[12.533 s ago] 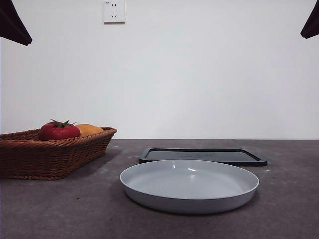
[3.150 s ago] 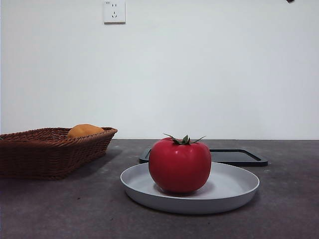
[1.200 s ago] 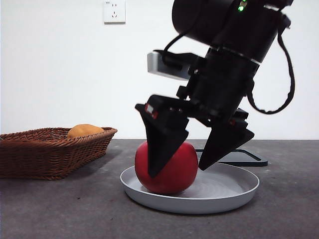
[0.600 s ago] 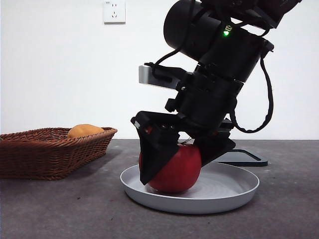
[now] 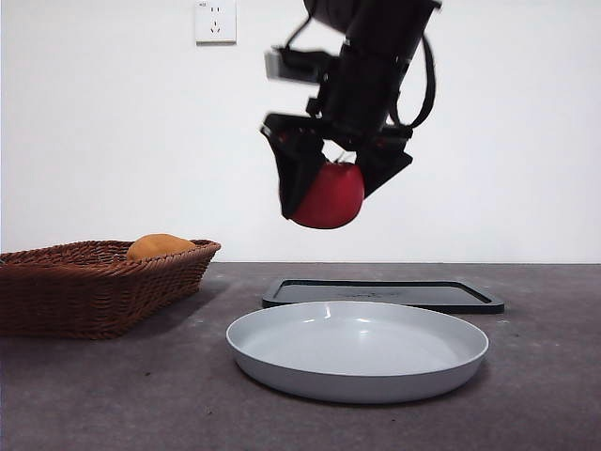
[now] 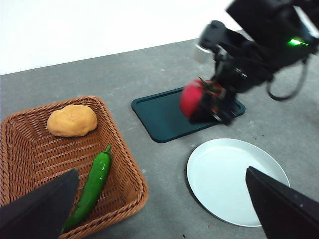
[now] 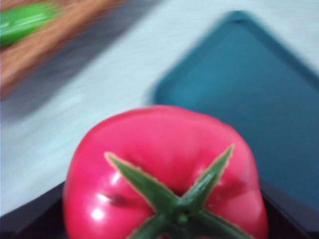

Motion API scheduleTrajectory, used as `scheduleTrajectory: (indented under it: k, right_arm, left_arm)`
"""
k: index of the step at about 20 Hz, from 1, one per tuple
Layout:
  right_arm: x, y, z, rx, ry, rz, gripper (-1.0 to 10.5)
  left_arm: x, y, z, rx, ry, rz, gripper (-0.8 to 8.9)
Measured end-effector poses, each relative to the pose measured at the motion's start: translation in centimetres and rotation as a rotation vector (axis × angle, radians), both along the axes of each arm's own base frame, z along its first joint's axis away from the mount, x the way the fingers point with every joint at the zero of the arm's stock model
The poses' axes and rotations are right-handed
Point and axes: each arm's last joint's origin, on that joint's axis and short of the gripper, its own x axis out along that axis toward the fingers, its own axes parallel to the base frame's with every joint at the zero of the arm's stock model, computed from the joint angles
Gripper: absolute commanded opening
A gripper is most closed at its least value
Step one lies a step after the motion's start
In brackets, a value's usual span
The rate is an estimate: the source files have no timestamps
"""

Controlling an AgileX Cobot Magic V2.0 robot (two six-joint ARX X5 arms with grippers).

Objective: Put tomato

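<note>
— Where's the tomato (image 5: 328, 194) now?

— I have it clamped in the right end effector (image 5: 331, 184), high in the air above the grey plate (image 5: 357, 380), which sits bare on the tabletop (image 5: 113, 395)

— So what's left?

— Setting it down. My guess is the dark tray (image 5: 382, 295) on the far side, but the target isn't clear. The left end effector (image 6: 164, 209) waits spread wide near the basket (image 6: 35, 159)
</note>
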Motion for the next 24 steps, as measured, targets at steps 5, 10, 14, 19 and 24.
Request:
scheduleTrajectory:
  k: [5,10,14,19,24]
  right_arm:
    - [7.7,-1.3,0.7,0.026,-0.048,-0.122,3.2]
    - [10.7,-2.2,-2.0,0.000,-0.004,-0.170,3.2]
    - [11.5,-3.2,-3.7,-0.005,0.048,-0.195,3.2]
    - [12.0,-4.0,-6.0,-0.002,0.148,-0.224,3.2]
    - [11.9,-4.1,-6.1,-0.003,0.164,-0.239,5.3]
  left_arm:
    - [0.0,0.0,0.0,0.000,0.000,0.000,7.29]
    - [0.0,0.0,0.0,0.000,-0.001,0.000,7.29]
    - [0.0,0.0,0.0,-0.001,-0.001,0.000,7.29]
    - [0.0,0.0,0.0,-0.001,-0.002,0.000,7.29]
    - [0.0,0.0,0.0,-0.001,-0.002,0.000,7.29]
